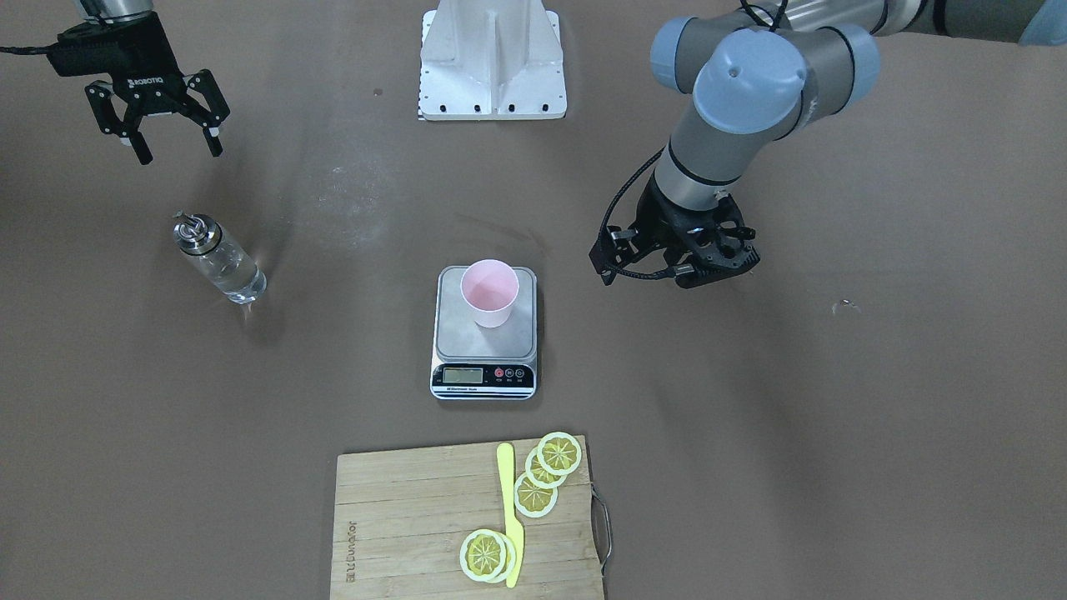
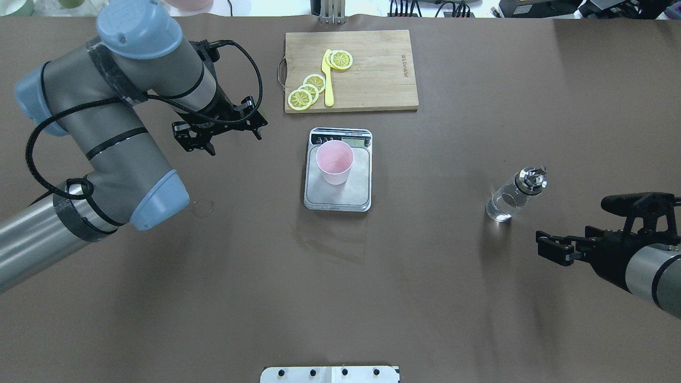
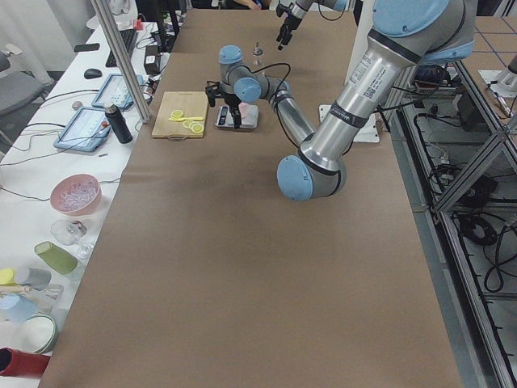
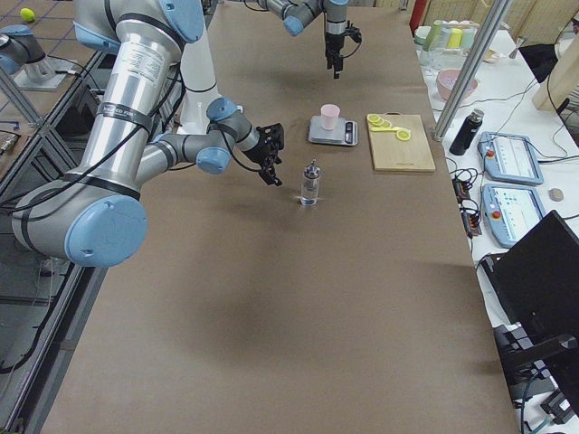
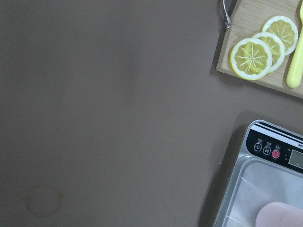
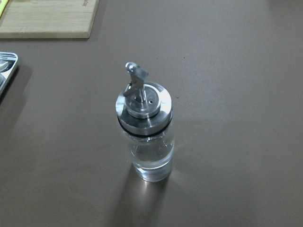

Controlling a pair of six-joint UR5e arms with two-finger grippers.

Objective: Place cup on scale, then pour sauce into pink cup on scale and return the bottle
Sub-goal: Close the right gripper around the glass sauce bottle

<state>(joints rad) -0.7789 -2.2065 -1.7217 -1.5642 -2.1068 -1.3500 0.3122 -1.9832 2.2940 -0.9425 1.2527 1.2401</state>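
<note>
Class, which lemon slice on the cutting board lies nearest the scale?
The end slice of the row of three, by the board's handle. Its neighbours trail away from the scale; the rest lie beyond the yellow knife.

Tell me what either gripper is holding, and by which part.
Nothing. The left gripper and right gripper are open and empty; the small clear glass bottle stands alone.

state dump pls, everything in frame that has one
cup: upright on the scale's platform, no liquid visible inside.
scale: flat on the table, carrying the cup; display unreadable.
bottle: upright on the table, sauce inside, ungripped.
left hand: open, empty, off to the side of the scale.
right hand: open, empty, near the bottle, not touching.
</note>
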